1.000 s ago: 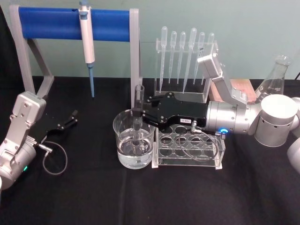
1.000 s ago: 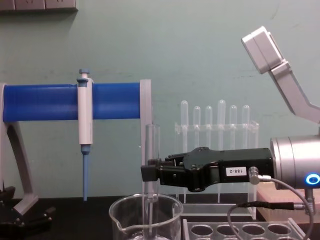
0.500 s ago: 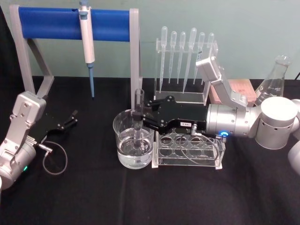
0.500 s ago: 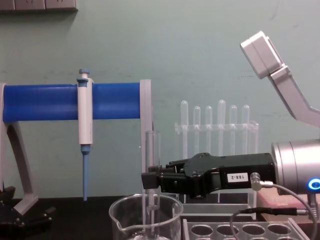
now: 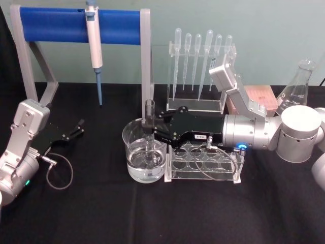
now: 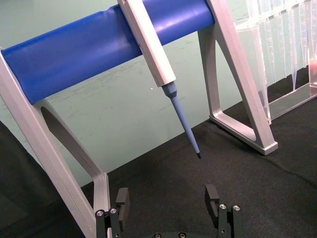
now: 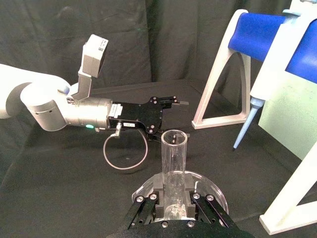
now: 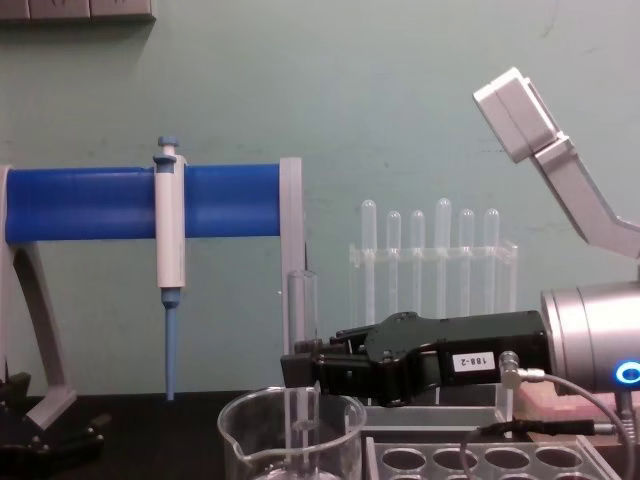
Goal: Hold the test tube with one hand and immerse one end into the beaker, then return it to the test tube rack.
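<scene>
While upright in beaker (image 5: 130,141) — test tube (image 5: 149,110) between right fingers (image 7: 202,208)

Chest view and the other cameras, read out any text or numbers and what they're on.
"188-2": white label on the right end effector holding the test tube.
The same label, head view: too small to read.
Small label on the left end effector, right wrist view: too small to read.

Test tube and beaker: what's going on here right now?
The right gripper holds the test tube upright, with its lower end down inside the beaker, seemingly reaching the clear liquid. The test tube rack stands beside the beaker, its visible holes empty. The left gripper sits open at the far left.
</scene>
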### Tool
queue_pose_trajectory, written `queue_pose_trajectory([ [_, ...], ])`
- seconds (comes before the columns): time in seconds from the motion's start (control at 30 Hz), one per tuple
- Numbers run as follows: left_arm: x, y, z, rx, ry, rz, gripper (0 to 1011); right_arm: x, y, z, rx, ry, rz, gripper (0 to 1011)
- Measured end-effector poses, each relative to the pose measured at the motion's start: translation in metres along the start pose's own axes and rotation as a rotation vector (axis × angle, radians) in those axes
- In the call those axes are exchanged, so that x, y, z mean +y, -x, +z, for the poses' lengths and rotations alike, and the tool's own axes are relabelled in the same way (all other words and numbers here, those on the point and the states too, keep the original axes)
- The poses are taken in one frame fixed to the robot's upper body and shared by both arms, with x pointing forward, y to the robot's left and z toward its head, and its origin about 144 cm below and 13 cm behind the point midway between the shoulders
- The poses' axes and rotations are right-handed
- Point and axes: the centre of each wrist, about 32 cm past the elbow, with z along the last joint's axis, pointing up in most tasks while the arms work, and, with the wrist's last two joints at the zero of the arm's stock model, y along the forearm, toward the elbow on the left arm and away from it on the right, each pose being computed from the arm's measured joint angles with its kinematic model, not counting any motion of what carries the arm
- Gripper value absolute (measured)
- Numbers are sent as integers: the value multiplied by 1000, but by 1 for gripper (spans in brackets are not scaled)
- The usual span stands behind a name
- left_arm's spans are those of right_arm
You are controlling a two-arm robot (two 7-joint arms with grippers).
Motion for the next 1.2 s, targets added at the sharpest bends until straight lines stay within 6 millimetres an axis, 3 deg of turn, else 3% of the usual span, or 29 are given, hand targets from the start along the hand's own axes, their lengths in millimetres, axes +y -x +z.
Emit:
queue_pose_trajectory([
  [1.2, 0, 0, 0, 0, 0, 0, 1000, 0, 0, 0, 1, -2, -1, 225],
])
